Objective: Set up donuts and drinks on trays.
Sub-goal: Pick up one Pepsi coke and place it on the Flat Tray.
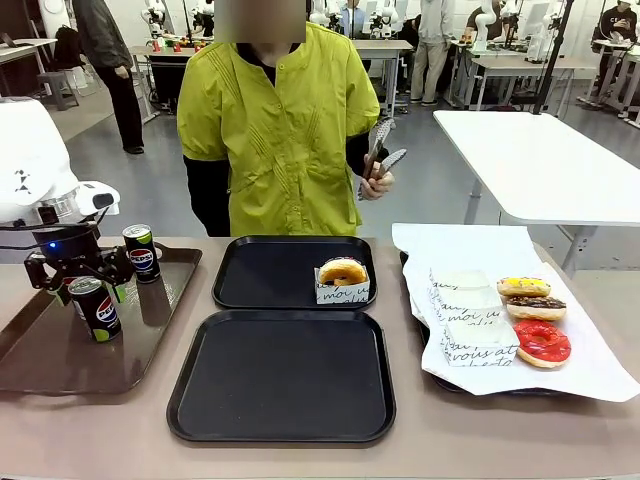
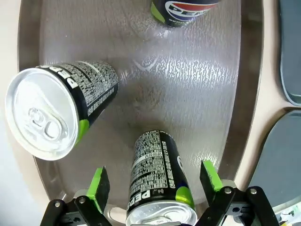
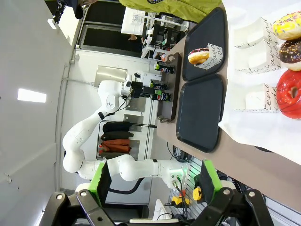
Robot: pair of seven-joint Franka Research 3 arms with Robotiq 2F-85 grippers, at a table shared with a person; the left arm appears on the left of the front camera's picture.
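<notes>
The tan desk [image 1: 300, 462] carries four trays. At the robot's left lies a glossy brown tray [image 1: 60, 365], set slightly askew, its left part cut off by the picture's edge. In the middle, two matte black trays lie one behind the other, nearly touching: the far black tray [image 1: 260, 282] and the near black tray [image 1: 280, 385]. At the right sits a dark tray [image 1: 410, 285], with white paper [image 1: 470, 245] lining it and spreading past its rim.

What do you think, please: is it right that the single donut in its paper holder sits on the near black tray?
Not quite. The donut in its paper holder sits on the far black tray, at its right end. The near black tray has nothing on it. The front view shows this plainly.
</notes>
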